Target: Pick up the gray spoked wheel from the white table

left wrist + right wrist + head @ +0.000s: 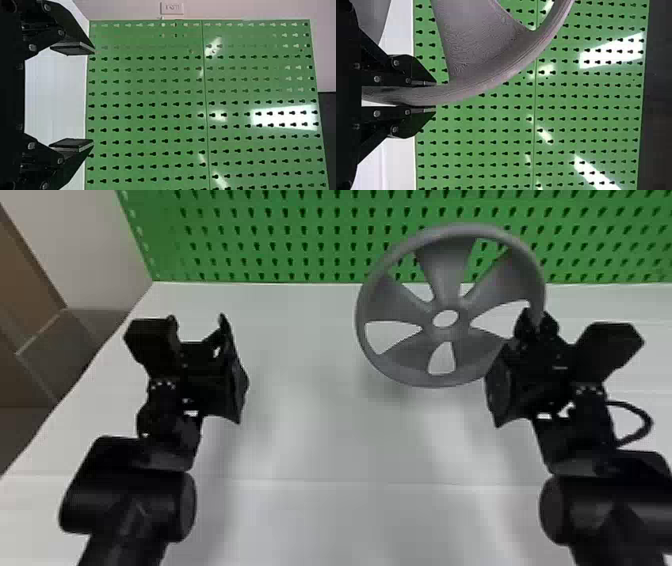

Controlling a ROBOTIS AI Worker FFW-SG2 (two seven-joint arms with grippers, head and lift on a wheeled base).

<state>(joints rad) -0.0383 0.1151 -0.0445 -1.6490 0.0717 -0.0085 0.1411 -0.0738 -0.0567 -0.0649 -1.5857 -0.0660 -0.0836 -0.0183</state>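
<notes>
Clock directions are the robot's, with twelve at the green pegboard [300,235]. From where I stand, the left gripper [197,321] is at ten o'clock over the white table [320,430], its jaws wide and nothing between them. It is probably kept apart because one arm is enough here, and it leaves the wheel room to swing.

The gray spoked wheel [446,282] is at one o'clock, tilted with its face toward the robot. It seems clear of the table, judging by the soft shadow beneath, so the pick-up looks all but done.

The right gripper [536,321] is at two o'clock, jaws narrow, pinching the wheel's rim at its own three o'clock. The rim is likely chosen because it is slim enough for flat fingers to close on from both sides. Held at one edge, the wheel could twist or sag; a slow, level carry would suit it.

The wheel is matte gray, with faint fine lines on its surface. Five broad spokes flare from a small hub with an oval-looking hole out to a smooth, rounded rim, with rounded openings between them.
</notes>
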